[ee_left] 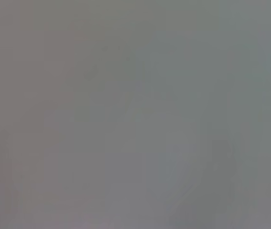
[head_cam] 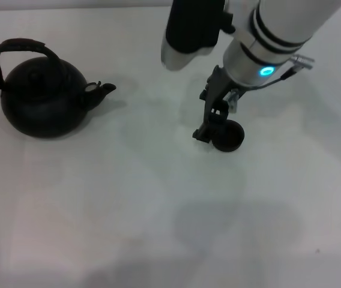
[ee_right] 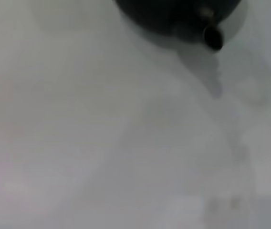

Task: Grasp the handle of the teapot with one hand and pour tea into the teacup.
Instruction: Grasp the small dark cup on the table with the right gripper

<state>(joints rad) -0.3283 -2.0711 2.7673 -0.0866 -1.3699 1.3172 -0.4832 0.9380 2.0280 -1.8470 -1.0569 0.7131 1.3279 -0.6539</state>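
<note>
1. Teapot point(head_cam: 43, 101) sits upright on the white table point(head_cam: 128, 204), and I take it as my landmark; its handle point(head_cam: 20, 48) arches over the lid and nothing touches it.
2. Its spout point(head_cam: 101, 90) points toward the cup point(head_cam: 228, 135), which stands well apart from the pot on the spout side.
3. Right gripper point(head_cam: 209, 129) is down at the cup, on the side of it facing the teapot — one dark finger point(head_cam: 203, 133) hangs just beside the cup's rim and seems to touch it.
4. From my head view I cannot tell whether its fingers are spread or pinching the cup; they overlap the cup's edge.
5. Right wrist view shows only the spout tip point(ee_right: 213, 37) and part of the pot's body over bare table.
6. Left gripper shows in no view — the left wrist camera gives me only a flat grey field.
</note>
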